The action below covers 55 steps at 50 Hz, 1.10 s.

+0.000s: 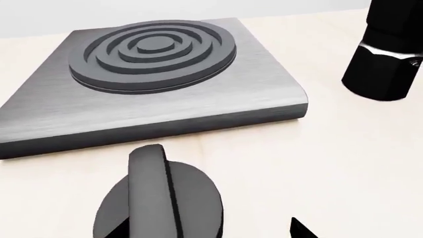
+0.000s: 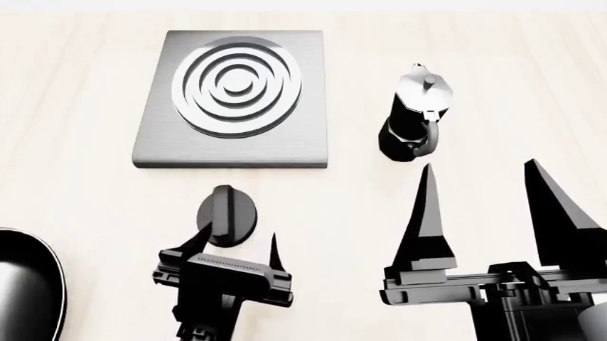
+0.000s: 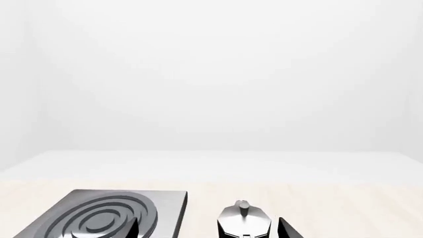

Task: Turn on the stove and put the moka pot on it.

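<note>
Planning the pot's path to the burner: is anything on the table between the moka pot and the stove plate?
Nothing visible. The moka pot stands upright beside the stove, with only bare table between them. The knob sits in front of the plate, off that path, and the burner rings carry nothing.

We've got a pale wooden table (image 2: 85, 185) carrying a square grey stove plate (image 2: 170, 145), round black knob (image 2: 227, 214), black-and-silver moka pot (image 2: 414, 117), plus a black frying pan (image 2: 28, 284) near-left.
</note>
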Motion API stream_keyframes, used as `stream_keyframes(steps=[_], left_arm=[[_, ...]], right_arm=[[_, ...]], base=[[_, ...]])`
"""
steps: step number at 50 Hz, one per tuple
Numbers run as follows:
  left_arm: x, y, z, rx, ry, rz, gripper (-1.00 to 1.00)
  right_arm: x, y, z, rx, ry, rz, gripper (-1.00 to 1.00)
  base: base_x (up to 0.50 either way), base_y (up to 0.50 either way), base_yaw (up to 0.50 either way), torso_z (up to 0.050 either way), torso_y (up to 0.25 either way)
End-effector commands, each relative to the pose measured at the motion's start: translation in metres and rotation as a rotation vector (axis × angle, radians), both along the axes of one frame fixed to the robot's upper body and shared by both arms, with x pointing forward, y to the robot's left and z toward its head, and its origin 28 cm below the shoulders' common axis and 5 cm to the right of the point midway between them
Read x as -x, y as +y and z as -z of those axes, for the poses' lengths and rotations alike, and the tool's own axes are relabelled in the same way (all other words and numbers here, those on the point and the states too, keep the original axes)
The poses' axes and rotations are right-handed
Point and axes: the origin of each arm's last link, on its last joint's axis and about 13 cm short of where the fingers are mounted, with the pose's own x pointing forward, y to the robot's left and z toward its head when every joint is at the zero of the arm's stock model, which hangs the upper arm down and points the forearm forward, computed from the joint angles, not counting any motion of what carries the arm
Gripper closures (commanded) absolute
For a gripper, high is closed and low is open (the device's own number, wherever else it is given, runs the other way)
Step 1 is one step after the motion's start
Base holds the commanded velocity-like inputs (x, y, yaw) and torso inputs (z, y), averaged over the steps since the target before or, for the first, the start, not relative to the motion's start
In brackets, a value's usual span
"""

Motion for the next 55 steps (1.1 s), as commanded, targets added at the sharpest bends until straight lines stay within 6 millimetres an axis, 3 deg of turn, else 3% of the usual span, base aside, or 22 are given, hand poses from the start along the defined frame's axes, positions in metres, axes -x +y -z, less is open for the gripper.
stream_keyframes(steps=[1,31,55], left_arm=[[0.001,-0.006,0.000,0.002,0.003,0.032,-1.00],[-0.003,-0.013,-0.001,-0.013,0.004,0.062,-1.00],[-0.020,-0.019,-0.005,-0.033,-0.004,0.069,-1.00]], right_arm=[[0.000,0.000,0.000,0.000,-0.002,0.000,-1.00],[0.002,-0.001,-0.002,-0.005,-0.009,0.002,-1.00],[0.004,-0.002,-0.004,-0.005,-0.014,0.002,-1.00]], base=[[0.00,0.00,0.00,0.000,0.000],[0.00,0.00,0.00,0.000,0.000],[0.00,0.00,0.00,0.000,0.000]])
